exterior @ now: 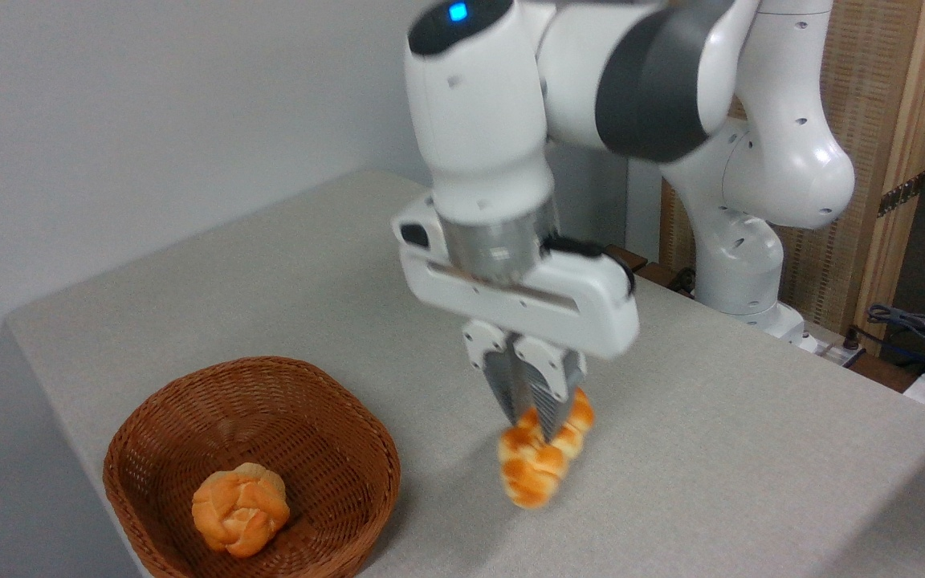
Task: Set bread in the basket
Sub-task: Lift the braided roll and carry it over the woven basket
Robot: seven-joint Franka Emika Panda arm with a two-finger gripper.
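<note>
On my monitor I logged: an elongated braided loaf (541, 461), golden-orange and glossy with cream seams. A shallow woven wicker basket (302, 401), reddish-brown, showed a close lattice weave. A small round knotted bun (240, 508) was orange with paler folds. I noted the flat table top (751, 449) as speckled pale grey-beige. The two-finger gripper (537, 424) had a white body and ribbed grey fingers (511, 393). The jointed robot arm (655, 80) was white with a dark grey band and a blue light.
</note>
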